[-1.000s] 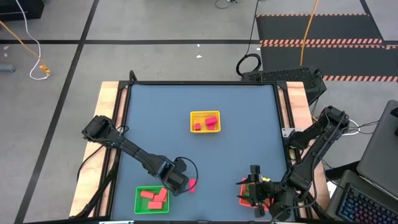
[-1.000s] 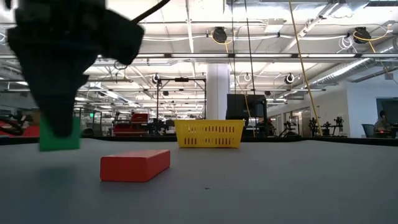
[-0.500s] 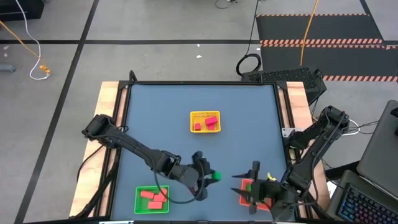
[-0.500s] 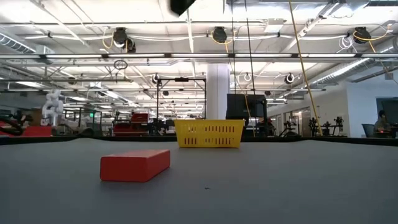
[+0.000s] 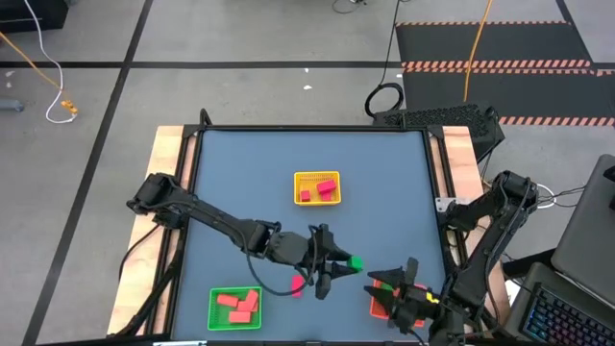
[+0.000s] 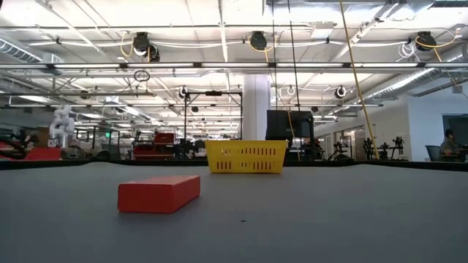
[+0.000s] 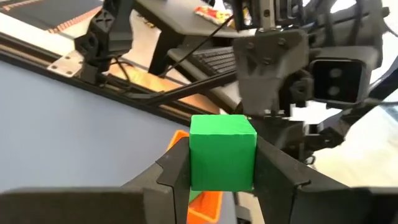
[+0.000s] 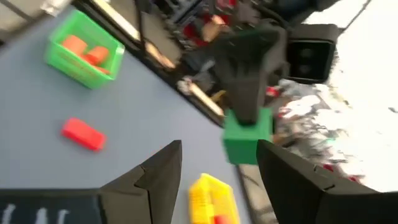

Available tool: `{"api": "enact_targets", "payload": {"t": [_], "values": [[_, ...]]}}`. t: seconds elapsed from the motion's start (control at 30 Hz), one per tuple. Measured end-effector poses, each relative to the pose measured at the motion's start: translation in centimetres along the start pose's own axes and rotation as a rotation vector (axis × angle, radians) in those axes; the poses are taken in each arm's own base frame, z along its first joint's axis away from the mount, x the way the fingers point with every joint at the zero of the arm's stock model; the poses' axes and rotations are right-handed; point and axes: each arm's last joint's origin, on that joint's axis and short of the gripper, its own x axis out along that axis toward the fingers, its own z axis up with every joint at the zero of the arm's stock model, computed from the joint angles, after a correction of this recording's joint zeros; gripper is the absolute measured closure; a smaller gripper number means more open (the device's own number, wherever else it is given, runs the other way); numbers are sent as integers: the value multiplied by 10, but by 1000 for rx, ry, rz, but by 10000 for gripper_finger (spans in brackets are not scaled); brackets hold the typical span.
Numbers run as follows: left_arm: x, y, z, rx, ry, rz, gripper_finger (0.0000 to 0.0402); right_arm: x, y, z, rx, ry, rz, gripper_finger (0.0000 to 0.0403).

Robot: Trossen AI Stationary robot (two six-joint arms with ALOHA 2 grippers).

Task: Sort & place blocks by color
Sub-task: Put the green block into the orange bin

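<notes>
I hold the green cube (image 7: 222,152) clamped in my left gripper (image 5: 338,263) above the table (image 5: 384,173), beside my spread right gripper (image 5: 396,286) over the red basket (image 5: 381,308); green basket (image 5: 215,317) holds salmon blocks (image 5: 237,305), yellow basket (image 5: 317,175) red ones

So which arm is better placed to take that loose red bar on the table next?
Probably the right: its pincer is open and holds nothing, over the red basket. The left pincer is shut on the green cube.
</notes>
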Motion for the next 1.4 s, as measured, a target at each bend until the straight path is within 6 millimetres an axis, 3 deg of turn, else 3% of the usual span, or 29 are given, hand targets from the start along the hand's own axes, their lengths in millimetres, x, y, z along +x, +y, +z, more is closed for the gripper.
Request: {"api": "enact_targets", "payload": {"t": [0.63, 1.03, 1.17, 1.3, 1.4], "values": [[-1, -5, 3, -50, -28, -57, 270, 23, -10, 3, 99, 43, -116, 200], [0, -3, 2, -56, -16, -47, 257, 36, -13, 12, 173, 12, -49, 194], [0, -3, 1, -56, -6, -43, 248, 39, -9, 9, 167, 29, -86, 215], [0, -2, 0, -62, -5, -34, 252, 41, -3, 7, 114, 49, -130, 268], [0, 0, 1, -63, -2, -30, 251, 40, 2, 6, 75, 58, -150, 273]]}}
